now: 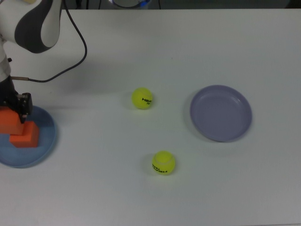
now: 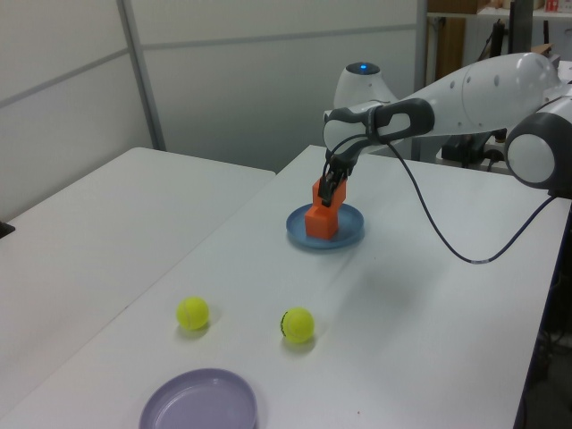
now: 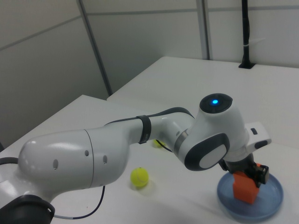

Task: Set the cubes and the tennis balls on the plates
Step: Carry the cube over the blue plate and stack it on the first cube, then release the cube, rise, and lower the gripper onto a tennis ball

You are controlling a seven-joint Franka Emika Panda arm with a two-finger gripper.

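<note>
Top view: I see the white worktop (image 1: 141, 42) | lavender plate (image 1: 221, 113) right, bare | blue plate (image 1: 44, 141) far left, one orange cube (image 1: 28, 135) on it | gripper (image 1: 13, 109) clamped on second cube (image 1: 7, 121), held above the first | two tennis balls (image 1: 142, 98) (image 1: 163, 163) loose on the worktop, centre.

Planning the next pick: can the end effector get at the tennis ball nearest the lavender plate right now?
Probably not yet. The end effector is shut on an orange cube over the blue plate. The way to that tennis ball is open table, nothing beside it, so once the cube is released it looks reachable.
</note>
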